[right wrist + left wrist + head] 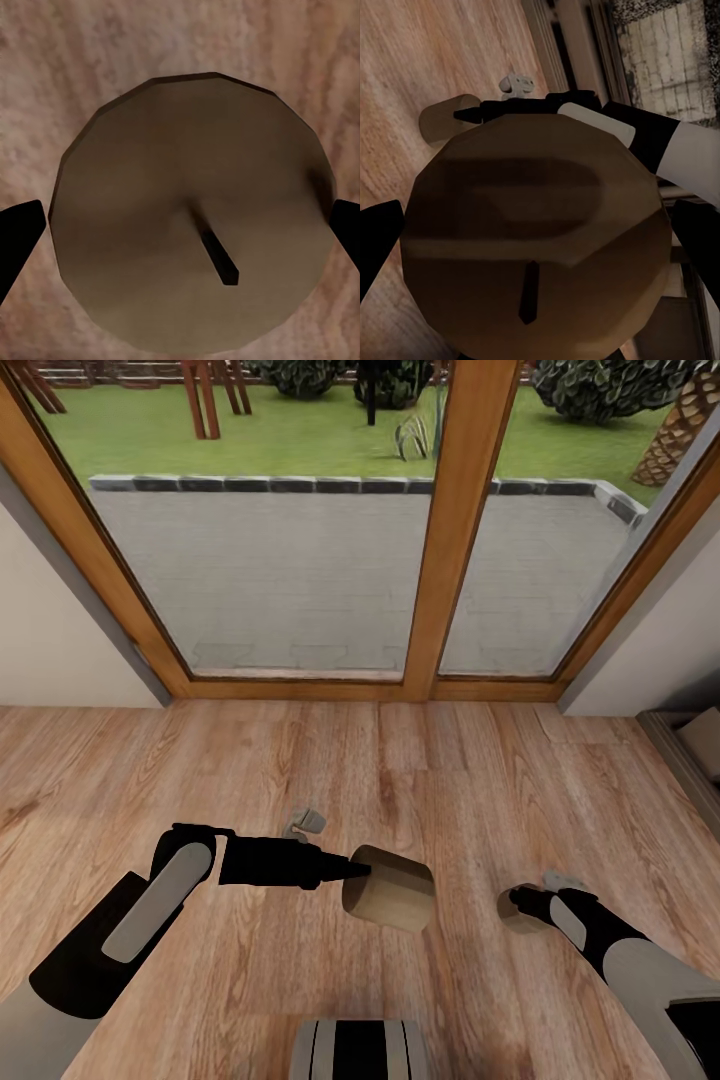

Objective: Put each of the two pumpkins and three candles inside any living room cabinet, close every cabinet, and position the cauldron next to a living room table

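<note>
2 beige candles, stubby cyls w/ dark wicks, one (390, 887) held sideways above floor, other (522, 913) partly hidden

Two candles were in view above the wooden floor (400, 780): one candle (390, 888) left of the other candle (522, 912).

A candle (191, 217) is seen end-on, its round grey-brown face with faceted edges taking up most of the view, and a short dark wick (214, 251) slants out from near the middle of that face. The two black fingertips (16, 240) of the right end effector (184, 240) stand at opposite sides of the candle, against its rim. Behind the candle lies the wooden floor (67, 60), its pale grain blurred.
</note>
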